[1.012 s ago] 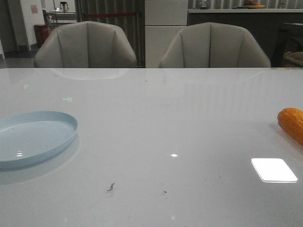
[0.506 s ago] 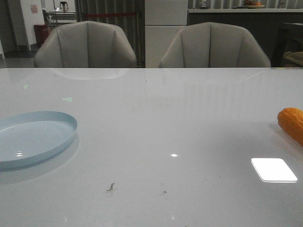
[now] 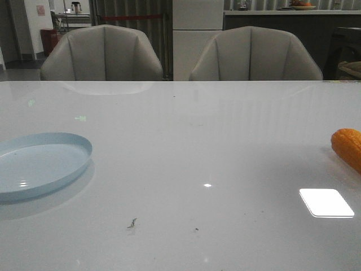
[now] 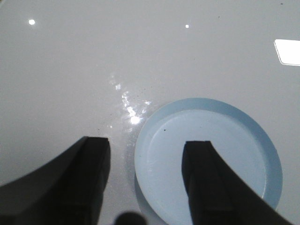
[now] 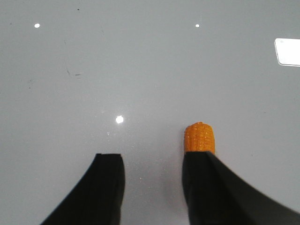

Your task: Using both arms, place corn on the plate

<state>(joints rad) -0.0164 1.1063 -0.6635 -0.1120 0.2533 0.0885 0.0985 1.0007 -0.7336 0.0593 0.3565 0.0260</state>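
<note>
The orange corn [image 3: 348, 147] lies on the white table at the far right edge of the front view, partly cut off. The pale blue plate [image 3: 62, 141] sits at the far left and holds nothing. No gripper shows in the front view. In the left wrist view my left gripper [image 4: 147, 150] hangs open above the table, one finger over the plate [image 4: 253, 133], the other over bare table. In the right wrist view my right gripper [image 5: 152, 161] is open and empty; one finger covers most of the corn [image 5: 199, 137], whose blunt end sticks out past the fingertip.
Two grey chairs [image 3: 102, 53] [image 3: 255, 55] stand behind the table's far edge. A bright window reflection [image 3: 326, 202] lies on the table near the corn. Small dark specks [image 3: 131, 223] mark the table front.
</note>
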